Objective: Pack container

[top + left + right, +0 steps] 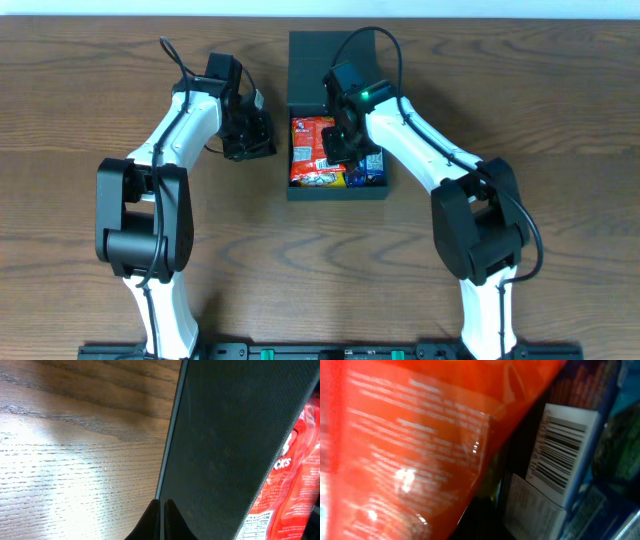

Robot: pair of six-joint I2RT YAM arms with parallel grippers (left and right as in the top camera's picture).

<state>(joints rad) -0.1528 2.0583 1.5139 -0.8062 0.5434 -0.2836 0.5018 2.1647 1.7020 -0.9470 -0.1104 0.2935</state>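
**A:** The wood-grain table (80,100) is filling the whole overhead view. Where is the container sitting?

**B:** The container (335,193) is resting on the table between the two arms. Its lid (312,70) is standing open at the far side.

**A:** What is lying inside the container?

**B:** A red packet (308,140) is taking up the left part of the container. A blue packet (372,165) is lying in the right part, and its white barcode label (565,460) is showing in the right wrist view.

**A:** What is the left gripper doing?

**B:** The left gripper (252,140) is hovering just outside the container's left wall. Its fingertips are pressing together and holding nothing. In its own view they are pointing at the foot of that dark wall (225,435).

**A:** And the right gripper?

**B:** The right gripper (340,150) is reaching down inside the container, over the red packet. It is fully closed. Its camera is sitting so close to the red wrapper (420,435) that the fingers are showing only as a dark shape at the bottom, so I cannot tell whether it is pinching anything.
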